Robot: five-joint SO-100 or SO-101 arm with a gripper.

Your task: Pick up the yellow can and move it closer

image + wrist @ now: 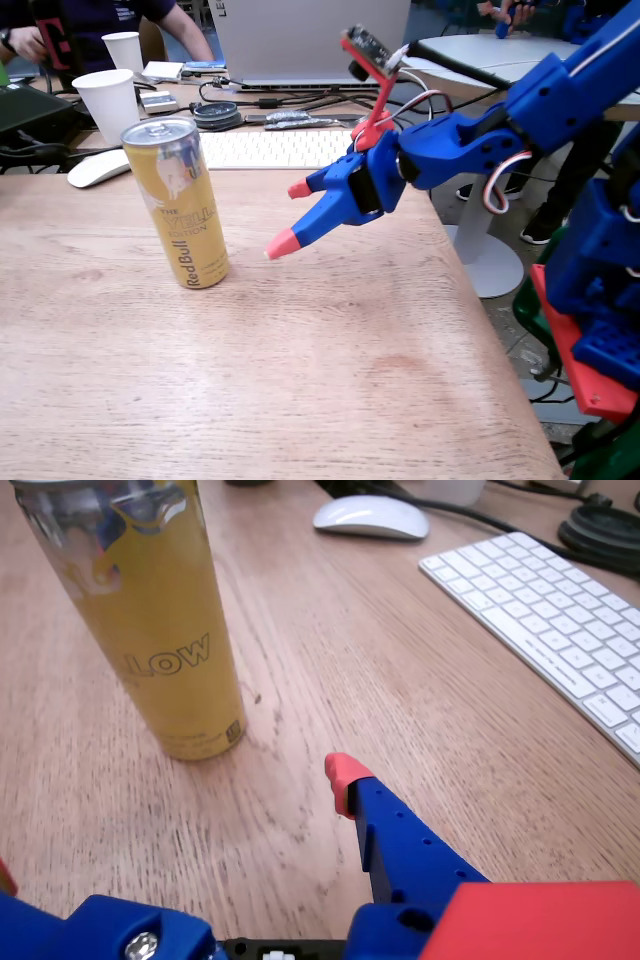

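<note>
I hold the blue two-finger gripper (290, 218) open and empty, the upright tall yellow aluminium can (176, 203) standing just left of it in the fixed view.

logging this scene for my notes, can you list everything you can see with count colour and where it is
yellow can: one, yellow with silver patches and dark lettering, upright on the wooden table, left of the gripper in the fixed view
paper cups: two, white, behind the can at the far left
mouse: one, white, behind the can
keyboard: one, white, behind the gripper
laptop: one, silver, at the far edge
cables: several, black, between laptop and keyboard
people: at least one, dark top, seated at top left, mostly cut off
arm: one, blue, entering from the right
gripper: one, blue with red tips, open, above the table, apart from the can
</note>
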